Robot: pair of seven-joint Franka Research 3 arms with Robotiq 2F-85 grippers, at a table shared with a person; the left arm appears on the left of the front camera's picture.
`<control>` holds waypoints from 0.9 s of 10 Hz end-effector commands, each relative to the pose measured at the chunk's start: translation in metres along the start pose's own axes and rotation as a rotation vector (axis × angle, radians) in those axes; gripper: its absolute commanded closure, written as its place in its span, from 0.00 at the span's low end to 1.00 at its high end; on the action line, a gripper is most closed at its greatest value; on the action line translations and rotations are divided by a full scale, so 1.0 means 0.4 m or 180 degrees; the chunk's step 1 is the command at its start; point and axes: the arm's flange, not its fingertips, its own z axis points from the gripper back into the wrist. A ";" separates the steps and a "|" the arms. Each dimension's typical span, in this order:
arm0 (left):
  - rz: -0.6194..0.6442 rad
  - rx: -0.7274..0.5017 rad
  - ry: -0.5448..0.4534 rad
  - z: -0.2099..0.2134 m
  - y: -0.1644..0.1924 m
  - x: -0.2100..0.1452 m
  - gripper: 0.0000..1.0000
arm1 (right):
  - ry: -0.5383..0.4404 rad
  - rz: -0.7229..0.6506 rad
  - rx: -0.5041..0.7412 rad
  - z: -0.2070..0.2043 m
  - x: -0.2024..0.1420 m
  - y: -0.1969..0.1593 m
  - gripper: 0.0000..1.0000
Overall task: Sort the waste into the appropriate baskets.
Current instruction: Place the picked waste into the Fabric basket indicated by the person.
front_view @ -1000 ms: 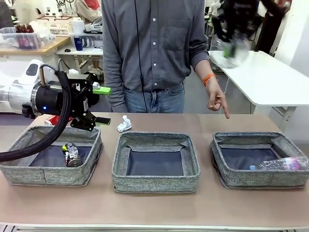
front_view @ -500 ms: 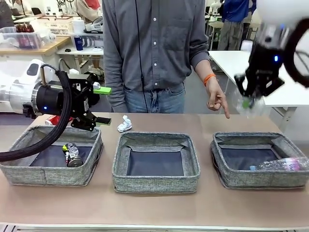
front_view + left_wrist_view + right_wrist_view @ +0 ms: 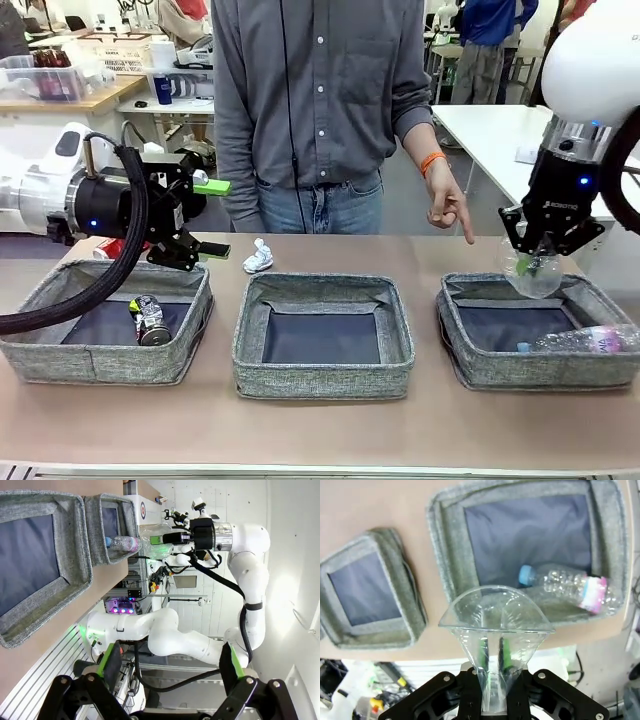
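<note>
Tan table (image 3: 320,430); right wrist view shows right gripper (image 3: 491,652) pinching cup (image 3: 496,611) above bottle (image 3: 570,585)

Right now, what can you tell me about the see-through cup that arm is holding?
The clear plastic cup is thin, see-through and empty, with a wide round rim. The right gripper pinches its narrow end flat, so its mouth points downward. It hangs in the air above the right basket, near the far wall, touching nothing else. A bottle lies below.
</note>
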 end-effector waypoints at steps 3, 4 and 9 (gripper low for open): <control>0.0029 -0.0015 -0.0024 -0.003 -0.007 0.000 0.00 | -0.0138 -0.0499 -0.0163 -0.024 0.025 -0.010 0.88; 0.0029 -0.0015 -0.0024 -0.003 -0.007 0.000 0.00 | -0.0197 -0.0703 -0.0201 -0.040 0.033 -0.017 0.88; 0.0029 -0.0015 -0.0024 -0.003 -0.007 0.000 0.00 | -0.0506 -0.1052 -0.0148 -0.029 0.041 -0.037 0.11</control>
